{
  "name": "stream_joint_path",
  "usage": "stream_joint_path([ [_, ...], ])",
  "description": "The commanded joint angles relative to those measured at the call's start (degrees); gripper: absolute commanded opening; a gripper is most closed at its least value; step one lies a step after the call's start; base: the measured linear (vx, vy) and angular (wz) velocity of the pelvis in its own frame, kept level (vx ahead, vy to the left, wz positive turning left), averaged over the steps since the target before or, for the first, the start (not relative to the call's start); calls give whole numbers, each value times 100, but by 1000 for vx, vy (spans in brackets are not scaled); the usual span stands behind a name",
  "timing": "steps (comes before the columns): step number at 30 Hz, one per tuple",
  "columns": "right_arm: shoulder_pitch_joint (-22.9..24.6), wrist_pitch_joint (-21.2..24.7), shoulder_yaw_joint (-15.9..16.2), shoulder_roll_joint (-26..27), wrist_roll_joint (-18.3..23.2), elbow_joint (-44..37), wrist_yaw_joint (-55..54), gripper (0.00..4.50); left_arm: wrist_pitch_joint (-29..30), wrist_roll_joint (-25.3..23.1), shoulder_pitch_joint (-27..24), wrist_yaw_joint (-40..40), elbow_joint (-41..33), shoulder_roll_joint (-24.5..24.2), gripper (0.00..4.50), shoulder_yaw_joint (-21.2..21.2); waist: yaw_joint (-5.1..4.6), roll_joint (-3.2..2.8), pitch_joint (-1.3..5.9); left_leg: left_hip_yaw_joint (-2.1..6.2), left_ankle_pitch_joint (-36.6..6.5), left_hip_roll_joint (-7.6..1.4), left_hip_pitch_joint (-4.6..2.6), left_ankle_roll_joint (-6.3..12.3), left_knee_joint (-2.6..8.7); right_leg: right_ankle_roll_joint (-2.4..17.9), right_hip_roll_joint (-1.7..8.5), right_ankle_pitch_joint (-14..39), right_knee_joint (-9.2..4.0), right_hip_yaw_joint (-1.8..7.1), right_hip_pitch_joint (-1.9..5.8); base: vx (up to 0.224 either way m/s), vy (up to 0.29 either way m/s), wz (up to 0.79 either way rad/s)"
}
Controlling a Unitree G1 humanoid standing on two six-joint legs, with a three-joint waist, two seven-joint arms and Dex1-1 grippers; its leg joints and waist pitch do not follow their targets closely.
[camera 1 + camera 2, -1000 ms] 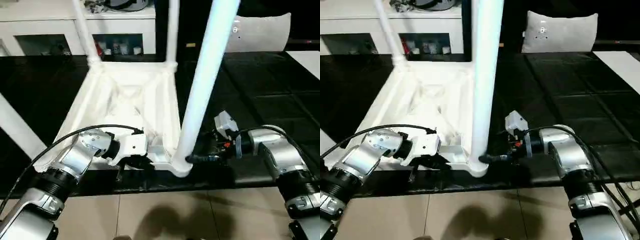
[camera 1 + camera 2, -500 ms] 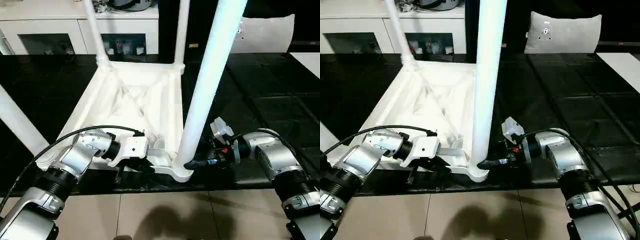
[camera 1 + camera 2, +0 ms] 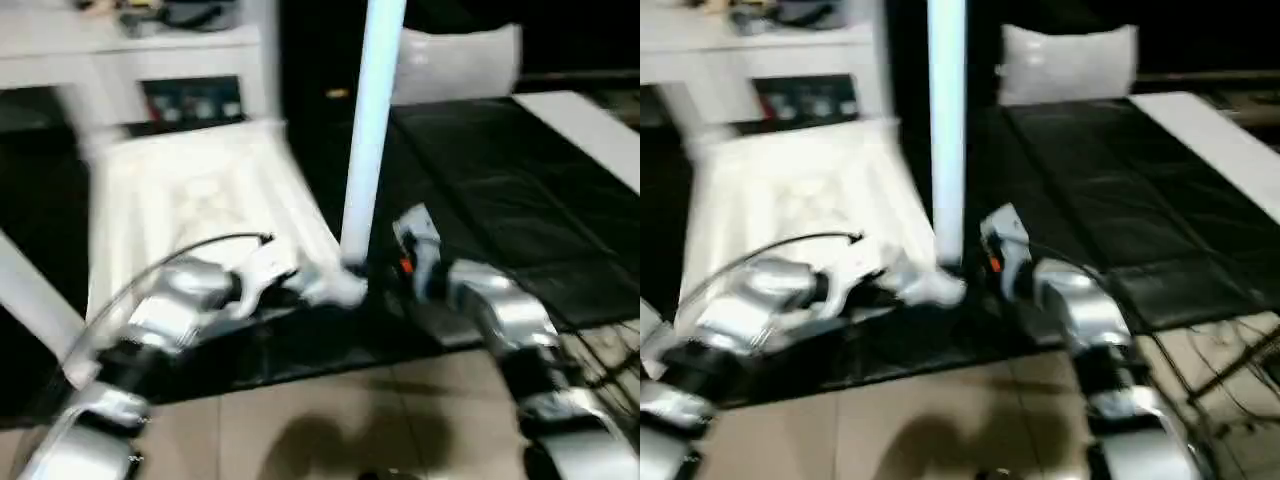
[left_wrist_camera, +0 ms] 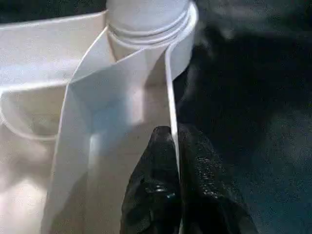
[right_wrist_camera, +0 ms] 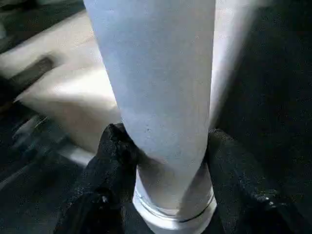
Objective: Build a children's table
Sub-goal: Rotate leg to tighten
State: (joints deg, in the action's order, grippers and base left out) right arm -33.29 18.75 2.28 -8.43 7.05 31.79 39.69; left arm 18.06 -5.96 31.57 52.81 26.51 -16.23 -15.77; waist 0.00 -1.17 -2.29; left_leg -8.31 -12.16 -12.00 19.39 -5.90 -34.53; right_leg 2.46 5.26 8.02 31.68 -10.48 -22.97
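Observation:
The children's table lies upside down on a black surface, its ribbed white top facing up. A long white leg stands upright in the near right corner socket. My left gripper is shut on the thin rim of the top just beside that socket. From the other side, my right gripper grips the leg low down, one black finger pressed on each side of it, just above the socket. More legs rise at the far corners.
Another white leg slants across the left edge. A white cabinet stands behind the table and a pale cushion at the back right. The black surface stretches to the right; tiled floor lies below its near edge.
The camera has swung, so the whole scene sits shifted and blurred. My right gripper's fingers have closed in on the base of the near leg. The left gripper keeps its hold on the rim.

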Motion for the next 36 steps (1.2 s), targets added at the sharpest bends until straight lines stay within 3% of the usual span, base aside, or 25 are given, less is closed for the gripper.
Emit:
stream_joint_path([
  [1, -93, -36, 28, 328, -8, 73, -570, 191, -43, 200, 158, -35, -292, 505, 0, -282, -1, -14, 339, -6, -1472, -23, 34, 302, 341, -146, 326, 3130, -638, 143, 354, 0, 0, 0],
  [2, -67, -61, -3, 385, 48, 28, -560, 226, 8, 166, 169, -128, -305, 549, 0, -278, 3, -10, 348, -9, -1449, -15, 18, 323, 342, -94, 331, 3057, -623, 161, 345, 0, 0, 0],
  [3, -36, -141, 17, 407, 48, -12, -516, 246, 16, 145, 176, -150, -306, 567, 0, -292, 9, -3, 349, -5, -1371, -24, 52, 393, 367, 28, 338, 2888, -580, 194, 371, 0, 0, 0],
  [6, 93, -240, 61, 402, -18, -184, -388, 268, 51, 79, 174, -197, -344, 577, 0, -288, 60, 1, 373, -10, -1093, -88, 66, 474, 391, 339, 359, 2366, -470, 309, 357, 0, 0, 0],
  [8, 187, -296, 36, 312, 79, -286, -163, 281, -65, 40, 157, -130, -338, 445, 0, -309, 144, 5, 396, -19, -851, -105, 58, 536, 397, 549, 376, 2068, -392, 368, 352, 0, 0, 0],
  [11, 289, -497, -1, 142, 223, -366, 178, 307, -244, -15, 114, -37, -294, 264, 0, -316, 268, 21, 421, -39, -404, -107, 121, 691, 367, 787, 379, 1366, -238, 434, 381, 0, 0, 0],
  [16, 392, -704, -26, -269, 358, -416, 866, 353, -603, -11, 54, 334, -224, -53, 0, -372, 385, -11, 415, -47, -333, -113, 112, 728, 365, 780, 379, 1378, -225, 440, 381, 0, 0, 0],
  [17, 398, -723, -9, -331, 358, -422, 971, 363, -639, -9, 51, 389, -218, -91, 0, -380, 387, 7, 406, -54, -399, -114, 117, 698, 369, 755, 374, 1455, -233, 441, 381, 0, 0, 0],
  [20, 406, -808, 44, -538, 353, -436, 1335, 391, -830, 2, 46, 598, -185, -219, 0, -422, 408, -17, 384, -57, -680, -115, 97, 599, 381, 706, 369, 1778, -281, 436, 357, 0, 0, 0],
  [24, 292, -936, 164, -1061, 373, -384, 2182, 420, -1365, 16, 38, 1318, -126, -609, 0, -653, 516, -10, 396, -60, -772, -128, 60, 548, 386, 607, 362, 1952, -287, 454, 345, 0, 0, 0],
  [25, 224, -1180, 301, -1312, 291, -328, 2606, 429, -1621, -39, 50, 1661, -83, -810, 0, -807, 541, -9, 397, -69, -795, -128, 63, 556, 382, 643, 362, 1922, -275, 453, 335, 0, 0, 0],
  [31, 117, -1360, 572, -1722, 402, -263, 3896, 429, -2058, -98, 80, 2370, -75, -1148, 0, -1070, 592, 0, 401, -68, -787, -144, 88, 582, 375, 693, 361, 1918, -243, 457, 350, 0, 0, 0],
  [36, 100, -1348, 872, -1892, 384, -231, 4519, 395, -2200, -26, 120, 2608, -90, -1194, 0, -1144, 653, 27, 399, -78, -734, -145, 89, 583, 373, 707, 364, 1947, -233, 467, 344, 0, 0, 0],
])
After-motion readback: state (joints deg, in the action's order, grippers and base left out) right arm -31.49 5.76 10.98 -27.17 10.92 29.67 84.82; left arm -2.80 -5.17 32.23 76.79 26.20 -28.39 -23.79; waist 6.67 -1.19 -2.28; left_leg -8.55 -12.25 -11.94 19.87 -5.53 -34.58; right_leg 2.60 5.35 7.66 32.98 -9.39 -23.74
